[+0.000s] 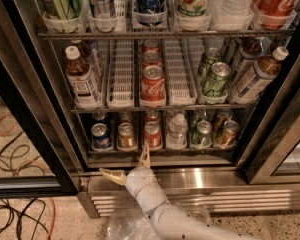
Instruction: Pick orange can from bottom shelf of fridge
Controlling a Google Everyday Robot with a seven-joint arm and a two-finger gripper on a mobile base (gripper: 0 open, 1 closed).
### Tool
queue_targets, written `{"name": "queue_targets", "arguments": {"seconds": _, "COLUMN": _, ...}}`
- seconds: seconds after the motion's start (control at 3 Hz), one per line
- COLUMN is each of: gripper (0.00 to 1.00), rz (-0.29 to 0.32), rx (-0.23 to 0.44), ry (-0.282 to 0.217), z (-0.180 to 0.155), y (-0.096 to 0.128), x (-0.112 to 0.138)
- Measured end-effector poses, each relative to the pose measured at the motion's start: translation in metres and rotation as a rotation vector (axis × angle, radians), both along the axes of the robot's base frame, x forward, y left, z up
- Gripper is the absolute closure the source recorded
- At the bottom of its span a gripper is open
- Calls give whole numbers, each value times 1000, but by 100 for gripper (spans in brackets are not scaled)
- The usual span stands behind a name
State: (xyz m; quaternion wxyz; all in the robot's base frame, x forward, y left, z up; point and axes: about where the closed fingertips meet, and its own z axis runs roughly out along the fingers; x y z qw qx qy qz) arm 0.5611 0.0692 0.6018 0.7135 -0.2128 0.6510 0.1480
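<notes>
Below the orange can [125, 135], seemingly clear of it, gripper fingers [145, 157] gape apart.

White rounded arm [162, 211] with small dark specks, gripper [123, 158] low centre, two cream pointed fingers [144, 158] apart

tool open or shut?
Open. The white two-finger tool sits by the fridge's stainless steel base, below the wire bottom shelf; its tan fingers splay wide, holding nothing.
</notes>
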Motion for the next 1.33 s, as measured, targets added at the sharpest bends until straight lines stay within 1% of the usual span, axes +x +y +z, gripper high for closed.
{"name": "queue_targets", "arguments": {"seconds": 0.33, "gripper": 19, "rz": 0, "rx": 0, "ry": 0, "z": 0, "y": 0, "x": 0}}
{"name": "queue_targets", "arguments": {"seconds": 0.67, "gripper": 42, "rz": 0, "rx": 0, "ry": -1, "z": 0, "y": 0, "x": 0}}
{"name": "queue_targets", "arguments": {"seconds": 1.0, "gripper": 47, "rz": -4, "rx": -10, "ry": -10, "z": -2, "y": 1, "x": 5}}
{"name": "queue_targets", "arguments": {"seconds": 1.33, "gripper": 29, "rz": -26, "rx": -21, "ry": -31, "z": 0, "y": -1, "x": 17}}
